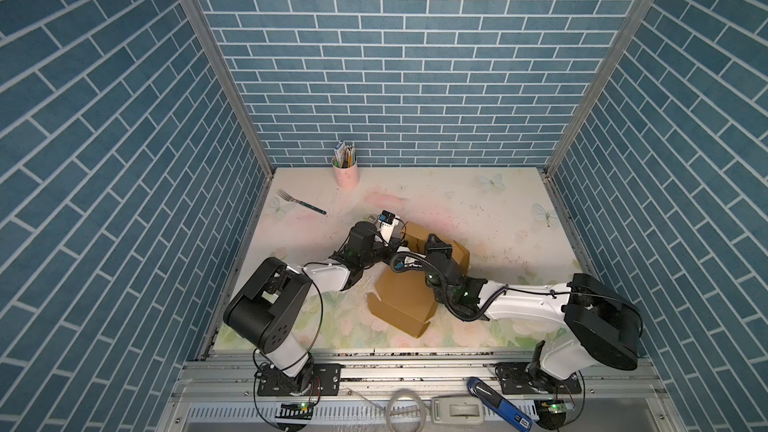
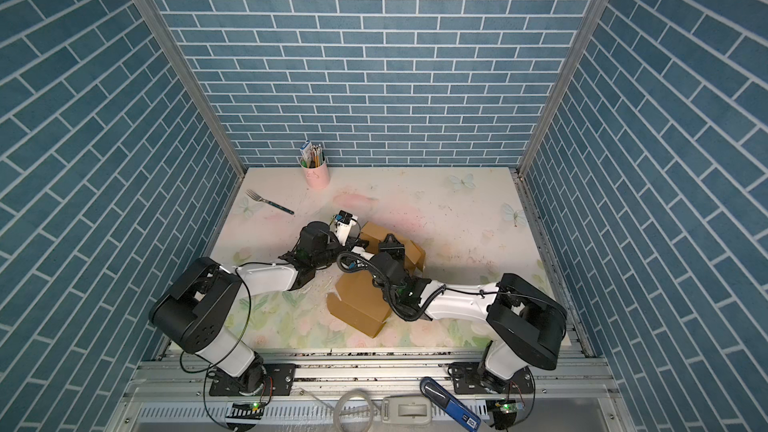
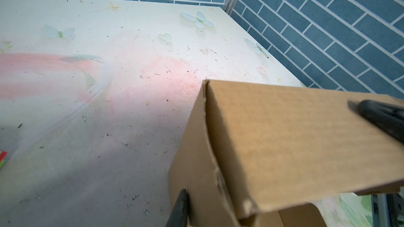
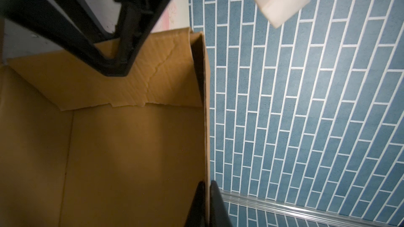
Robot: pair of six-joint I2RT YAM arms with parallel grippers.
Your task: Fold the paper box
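paper box [image 1: 405, 297]: brown, half-built, walls partly up; right under both pincers, big panel trailing back behind them
right pincer [image 4: 207, 185]: squeezed together on a side wall's top edge, one finger inside, one outside
left pincer [image 1: 401, 243]: just across from the right one, at the next wall over; one finger [image 3: 180, 208] on the outer face, rest hidden, so can't tell if clamped
step: looks like standing that wall flap up and tucking it
next move: probably right anchoring while left rolls the flap inward, gently, board creased there
fork [image 1: 300, 202]: way off beyond the left pincer, no bother
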